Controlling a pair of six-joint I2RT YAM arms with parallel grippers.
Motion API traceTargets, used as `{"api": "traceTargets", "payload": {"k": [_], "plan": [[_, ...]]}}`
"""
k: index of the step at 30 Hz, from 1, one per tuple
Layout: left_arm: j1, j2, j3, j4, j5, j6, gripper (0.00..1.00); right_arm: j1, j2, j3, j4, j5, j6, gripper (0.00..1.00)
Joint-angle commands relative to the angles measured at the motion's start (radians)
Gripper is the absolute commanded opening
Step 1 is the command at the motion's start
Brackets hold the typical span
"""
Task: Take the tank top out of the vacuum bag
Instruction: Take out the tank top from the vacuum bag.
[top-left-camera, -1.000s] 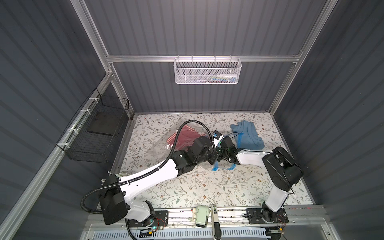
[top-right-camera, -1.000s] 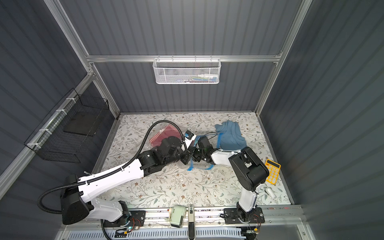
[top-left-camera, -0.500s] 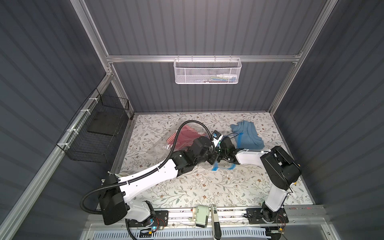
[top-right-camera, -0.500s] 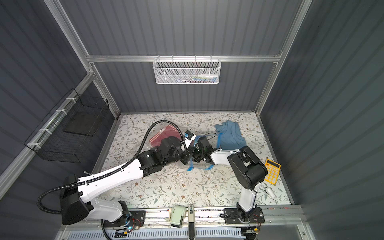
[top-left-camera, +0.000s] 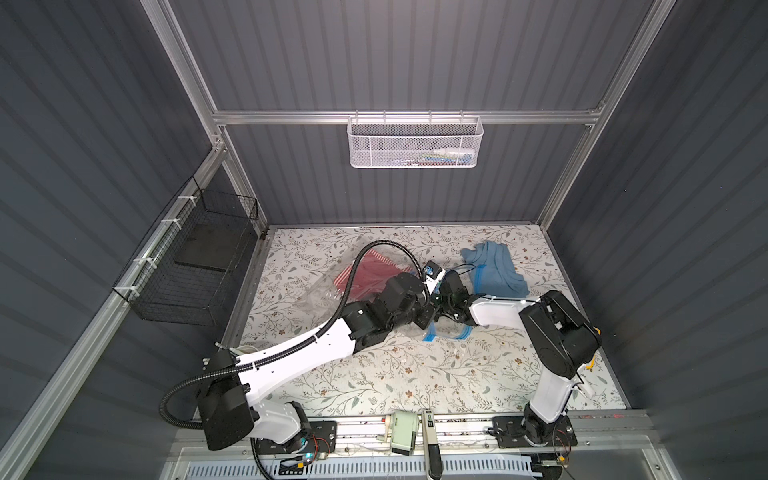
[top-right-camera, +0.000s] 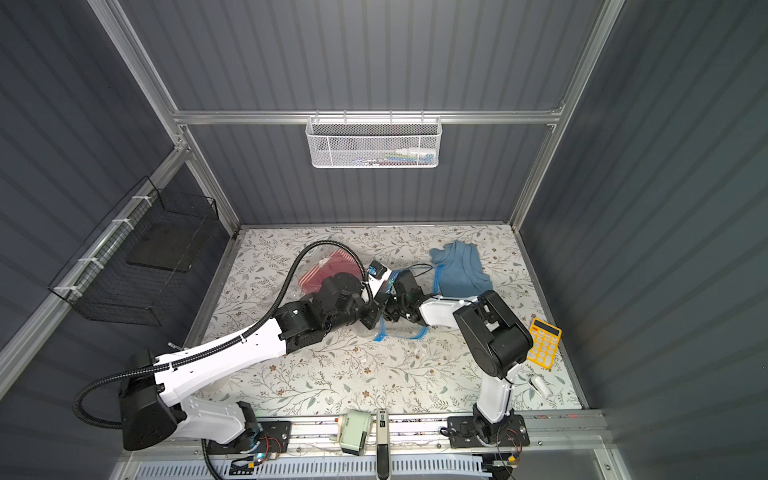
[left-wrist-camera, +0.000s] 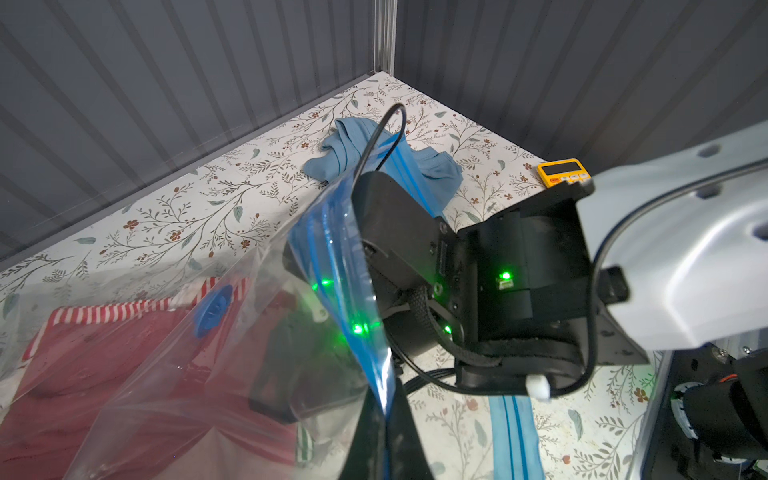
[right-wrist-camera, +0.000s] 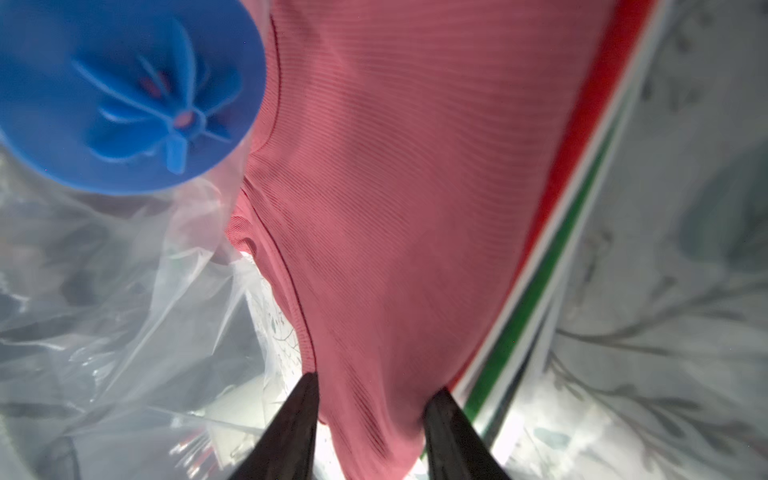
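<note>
Ok so, front to back. On the front rail there's one pale green gadget (top-left-camera: 405, 428) and one black-handled tool (top-left-camera: 430, 442). I can't make out what either is. One yellow calculator (top-right-camera: 544, 343) sits near the right edge of the floral table (top-left-camera: 374, 374), and in a top view the right arm hides nearly all of it.

Two arms, meeting mid-table. The left gripper (left-wrist-camera: 384, 415) is clamped tight on the blue zip strip (left-wrist-camera: 340, 257) of the vacuum bag (left-wrist-camera: 145, 374), holding that edge up off the table. The right gripper (right-wrist-camera: 376, 384) is poked into the bag's mouth, so both top views hide its fingers. Its wrist view shows the jaws partway apart with the red tank top (right-wrist-camera: 415, 187) filling the gap. Squeezing or just straddling? Can't tell.

The tank top is inside the bag, a bit left of centre, right by the single round blue valve cap (right-wrist-camera: 124, 91). A red, white and green striped edge (right-wrist-camera: 561, 291) runs beside it. No idea what that belongs to.

Further back on the right, one blue garment (top-left-camera: 494, 270) lies outside the bag. There are two baskets: a black wire basket (top-left-camera: 195, 266) on the left wall and a white mesh basket (top-left-camera: 415, 143) on the back wall, contents too small to read.
</note>
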Motion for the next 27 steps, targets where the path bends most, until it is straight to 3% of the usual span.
{"api": "traceTargets", "payload": {"k": [1, 10, 16, 22, 26, 27], "plan": [[0.004, -0.009, -0.006, -0.001, 0.0, 0.022, 0.0, 0.004, 0.026, 0.033, -0.01, 0.003, -0.018, 0.43], [0.004, -0.012, -0.01, 0.002, 0.0, 0.022, 0.0, 0.003, 0.043, 0.04, -0.011, 0.006, -0.02, 0.43], [0.004, -0.02, -0.013, -0.003, -0.007, 0.029, 0.0, 0.004, 0.062, 0.042, 0.02, 0.009, -0.015, 0.24], [0.004, -0.025, -0.013, 0.0, -0.018, 0.034, 0.0, 0.008, 0.028, 0.075, -0.04, 0.029, -0.054, 0.17], [0.004, -0.025, -0.01, 0.0, -0.014, 0.032, 0.0, 0.01, -0.001, 0.065, -0.025, 0.038, -0.067, 0.0], [0.004, -0.025, -0.009, 0.0, -0.013, 0.03, 0.0, 0.01, -0.009, 0.057, -0.014, 0.037, -0.069, 0.0]]}}
